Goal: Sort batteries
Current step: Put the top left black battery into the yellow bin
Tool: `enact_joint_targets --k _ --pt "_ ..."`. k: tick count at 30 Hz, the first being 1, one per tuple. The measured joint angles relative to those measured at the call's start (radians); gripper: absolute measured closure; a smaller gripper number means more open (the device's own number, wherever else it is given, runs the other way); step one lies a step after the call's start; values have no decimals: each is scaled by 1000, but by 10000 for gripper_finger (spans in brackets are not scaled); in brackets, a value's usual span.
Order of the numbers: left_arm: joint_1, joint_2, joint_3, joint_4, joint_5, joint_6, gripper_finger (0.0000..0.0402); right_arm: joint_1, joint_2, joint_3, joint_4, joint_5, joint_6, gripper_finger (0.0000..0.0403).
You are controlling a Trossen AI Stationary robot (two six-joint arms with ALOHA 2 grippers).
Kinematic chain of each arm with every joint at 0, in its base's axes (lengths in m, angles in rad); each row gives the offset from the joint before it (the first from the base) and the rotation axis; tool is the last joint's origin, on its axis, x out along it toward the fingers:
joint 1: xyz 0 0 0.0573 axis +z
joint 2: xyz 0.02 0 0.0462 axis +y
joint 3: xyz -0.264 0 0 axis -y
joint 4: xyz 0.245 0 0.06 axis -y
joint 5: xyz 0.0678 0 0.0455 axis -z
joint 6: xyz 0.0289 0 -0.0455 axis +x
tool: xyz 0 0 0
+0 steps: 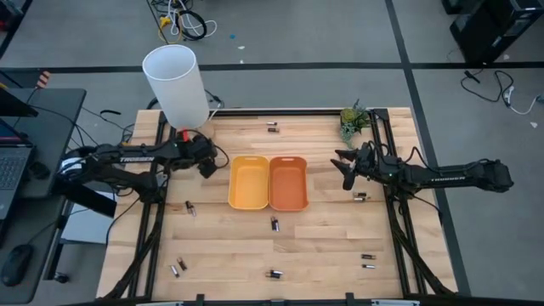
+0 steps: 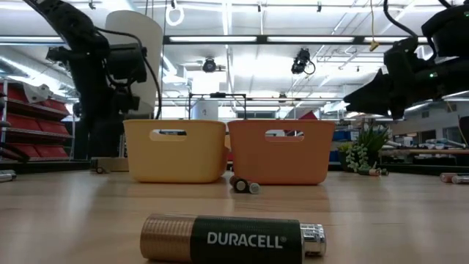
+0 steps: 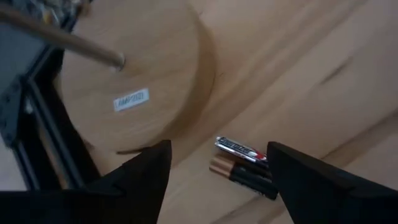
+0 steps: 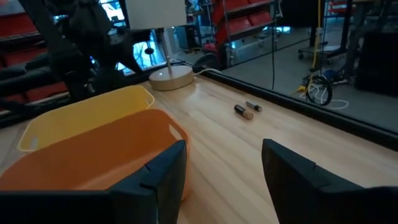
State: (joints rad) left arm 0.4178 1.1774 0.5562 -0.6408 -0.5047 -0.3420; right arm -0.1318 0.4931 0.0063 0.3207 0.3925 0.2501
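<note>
Right now my left gripper [image 3: 217, 177] hangs with fingers spread wide over two batteries [image 3: 244, 167] lying side by side on the table [image 3: 323, 68] near the lamp base [image 3: 134, 74], long axes parallel and flat. My right gripper [image 4: 224, 180] hovers parted, empty, beside the orange tray [image 4: 99, 155].

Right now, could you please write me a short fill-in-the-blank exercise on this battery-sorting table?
1. The yellow tray and the orange tray stand side by side, and both are ____.
2. The white lamp stands at the table's far ____ corner.
3. In the low view, the nearest battery reads ____.
4. The left gripper hovers with jaws ____.

Missing words: empty; left; DURACELL; open
</note>
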Motion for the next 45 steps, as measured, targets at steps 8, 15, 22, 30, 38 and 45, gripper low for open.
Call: enact_joint_targets --k 8,15,22,30,38,45 --pt "130 0 5 -101 112 -404 108 0 0 0 -11 0 45 228" --pt "166 1 -7 -76 113 -428 108 0 11 0 -14 0 44 239" --pt "166 3 -68 36 132 -443 108 0 11 0 -13 -1 43 243" --pt "165 22 -129 91 161 -476 108 0 11 0 -8 -1 43 243" --pt "130 45 -130 90 196 -483 147 -1 11 0 -9 -1 33 251" --pt "124 49 -57 -61 265 -520 178 -1 11 0 -69 -1 46 273"
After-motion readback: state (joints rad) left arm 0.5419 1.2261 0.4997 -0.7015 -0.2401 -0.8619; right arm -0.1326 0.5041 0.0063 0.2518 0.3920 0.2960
